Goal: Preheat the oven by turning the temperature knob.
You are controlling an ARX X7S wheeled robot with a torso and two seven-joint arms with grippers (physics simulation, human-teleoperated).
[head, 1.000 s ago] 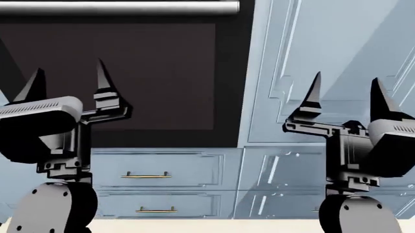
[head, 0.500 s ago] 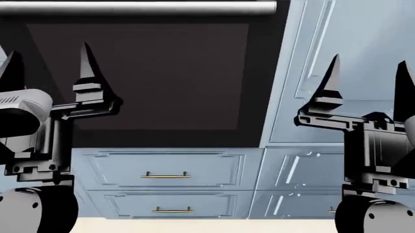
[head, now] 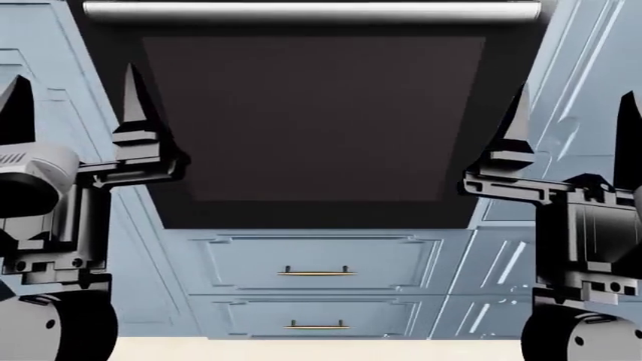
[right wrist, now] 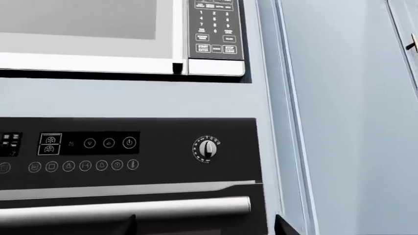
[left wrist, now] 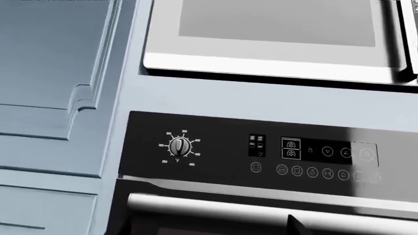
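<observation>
Both the left pincer (head: 71, 113) and right pincer (head: 572, 128) stand spread and empty before the oven (head: 313, 120), probably squaring up because its numbered temperature knob (left wrist: 179, 146) sits above the handle (head: 311, 10), toward 12 o'clock, out of the head view.

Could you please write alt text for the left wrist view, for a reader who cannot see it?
A black oven control panel carries a round temperature knob ringed with numbers, with a small display and a row of round touch buttons beside it. A silver bar handle runs below the panel, a white microwave sits above it, and pale blue cabinet panels flank it.
</observation>
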